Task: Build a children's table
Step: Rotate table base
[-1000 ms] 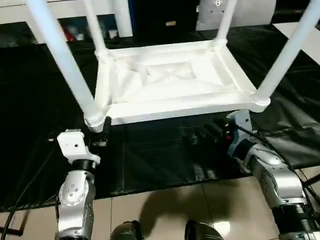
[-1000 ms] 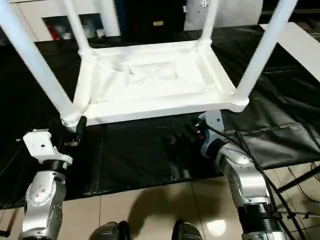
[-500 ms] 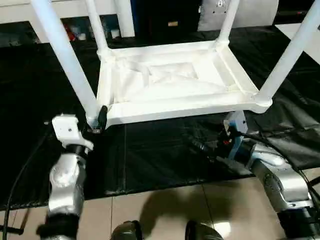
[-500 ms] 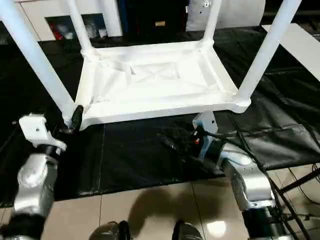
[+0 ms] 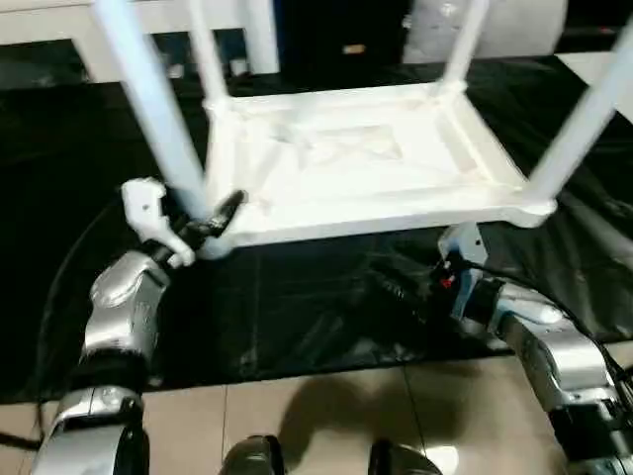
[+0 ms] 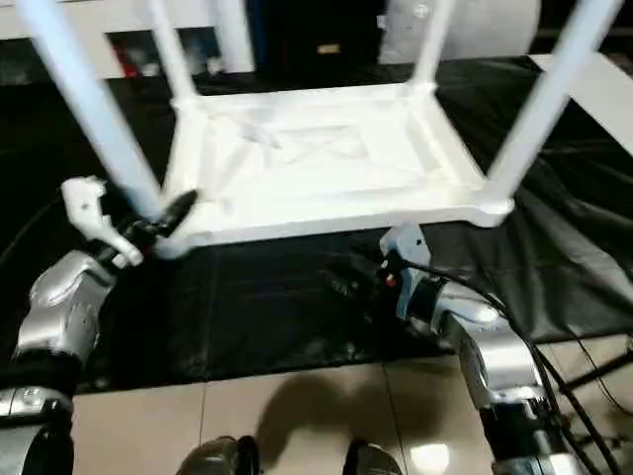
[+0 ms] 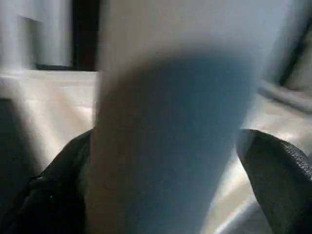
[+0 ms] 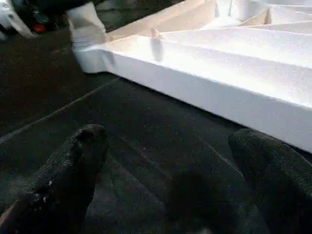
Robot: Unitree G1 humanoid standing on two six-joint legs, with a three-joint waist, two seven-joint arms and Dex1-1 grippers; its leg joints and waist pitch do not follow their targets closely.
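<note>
Children's table (image 5: 356,158) lies upside down, 4 legs up; left gripper (image 5: 203,220) straddles 1 leg wide open, right gripper (image 8: 170,180) spread empty.

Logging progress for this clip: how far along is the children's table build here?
Done: the children's table lies upside down on the black worktable with four legs standing in its corners. In hand: the left end effector sits open around the near-left leg; the right end effector is open, holding nothing. Left: apparently turning it upright.
</note>
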